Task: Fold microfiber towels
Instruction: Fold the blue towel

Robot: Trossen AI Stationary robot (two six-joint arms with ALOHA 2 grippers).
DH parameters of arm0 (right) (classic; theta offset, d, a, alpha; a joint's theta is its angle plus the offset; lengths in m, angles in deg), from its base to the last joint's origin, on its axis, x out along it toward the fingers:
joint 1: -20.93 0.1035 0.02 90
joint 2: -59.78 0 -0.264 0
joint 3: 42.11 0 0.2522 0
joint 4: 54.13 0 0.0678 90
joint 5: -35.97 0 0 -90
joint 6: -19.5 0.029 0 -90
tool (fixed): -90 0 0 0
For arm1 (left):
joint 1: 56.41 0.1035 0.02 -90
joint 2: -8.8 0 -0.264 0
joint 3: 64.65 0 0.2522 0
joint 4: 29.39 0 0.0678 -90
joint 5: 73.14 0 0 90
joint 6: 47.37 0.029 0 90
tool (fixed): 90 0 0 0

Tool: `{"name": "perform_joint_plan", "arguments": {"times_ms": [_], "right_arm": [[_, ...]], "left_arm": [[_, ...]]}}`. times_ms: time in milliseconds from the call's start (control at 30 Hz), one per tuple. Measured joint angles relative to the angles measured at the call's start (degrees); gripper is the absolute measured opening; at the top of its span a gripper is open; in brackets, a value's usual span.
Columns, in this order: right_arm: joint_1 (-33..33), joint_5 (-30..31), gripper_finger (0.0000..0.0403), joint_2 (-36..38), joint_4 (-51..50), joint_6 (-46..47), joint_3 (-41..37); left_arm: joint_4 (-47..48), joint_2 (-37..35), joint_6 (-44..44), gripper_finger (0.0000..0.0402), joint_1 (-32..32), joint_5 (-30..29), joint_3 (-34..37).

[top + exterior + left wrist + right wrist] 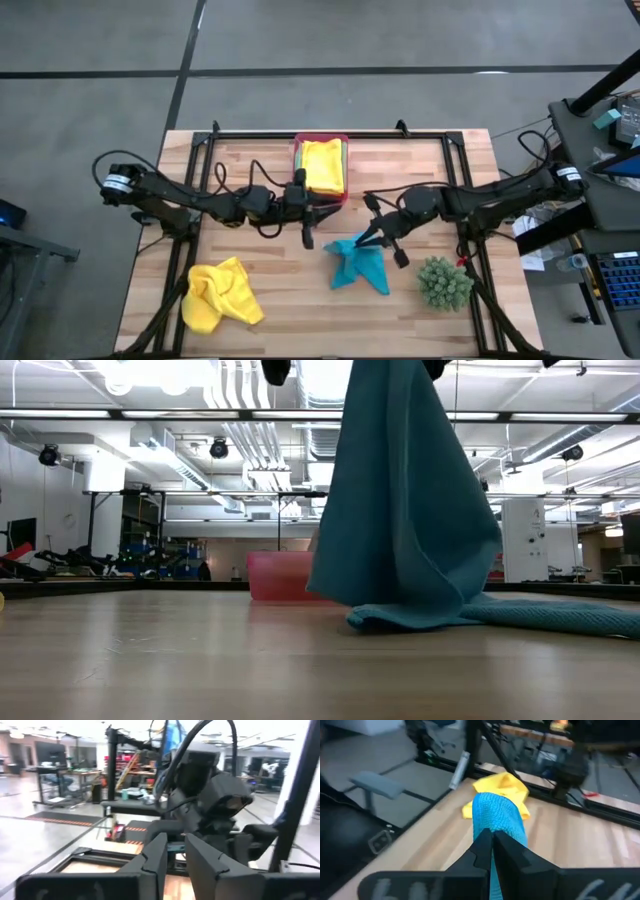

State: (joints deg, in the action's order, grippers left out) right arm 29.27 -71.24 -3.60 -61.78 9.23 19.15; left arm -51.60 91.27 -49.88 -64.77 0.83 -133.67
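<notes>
One yellow towel [322, 165] lies in the pink tray [297, 150], seemingly folded (the crumpled yellow one [220, 293] waits near-left). The right gripper [372, 238] has its jaws clamped on the turquoise towel [358, 265], lifting it; the left gripper [307, 236] has its jaws slightly apart, empty.

I see bare table [290, 290] at lower centre of the high view, between the crumpled yellow towel [220, 295] lower left and the turquoise towel [358, 264]. The spiky plant [444, 282] blocks the lower right. At top centre the pink tray [321, 167] stands; both arms cross mid-frame, nearly meeting.
</notes>
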Motion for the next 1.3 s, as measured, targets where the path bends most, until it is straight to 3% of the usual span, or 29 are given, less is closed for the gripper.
{"name": "perform_joint_plan", "arguments": {"times_ms": [133,333,467,633,867,1033,1300], "right_arm": [[-1.03,-5.74,0.0008,0.00,3.19,1.14,-1.58],[-2.43,-6.34,0.0008,0.00,3.18,0.49,-2.78],[-3.03,-10.12,0.0008,0.08,3.40,0.66,-3.01],[-3.69,-10.22,0.0008,0.82,5.34,1.83,-3.01],[-4.31,-9.72,0.0008,0.63,6.86,3.84,-3.01],[-4.16,-9.67,0.0008,0.64,9.06,5.93,-3.04],[-3.19,-9.05,0.0008,0.50,10.14,7.47,-3.08]], "left_arm": [[-0.28,0.01,-0.04,0.0076,0.11,-4.66,0.07],[-1.51,0.01,-0.20,0.0093,0.13,-8.59,0.05],[-3.17,0.01,-0.12,0.0101,0.20,-8.55,0.02],[-2.88,0.01,2.63,0.0121,0.25,-8.48,0.08],[1.61,0.01,3.34,0.0186,0.09,-7.79,0.42],[9.46,-0.01,2.82,0.0230,-0.88,-2.54,0.68],[13.00,3.53,-1.31,0.0239,-3.98,-0.07,2.30]]}}
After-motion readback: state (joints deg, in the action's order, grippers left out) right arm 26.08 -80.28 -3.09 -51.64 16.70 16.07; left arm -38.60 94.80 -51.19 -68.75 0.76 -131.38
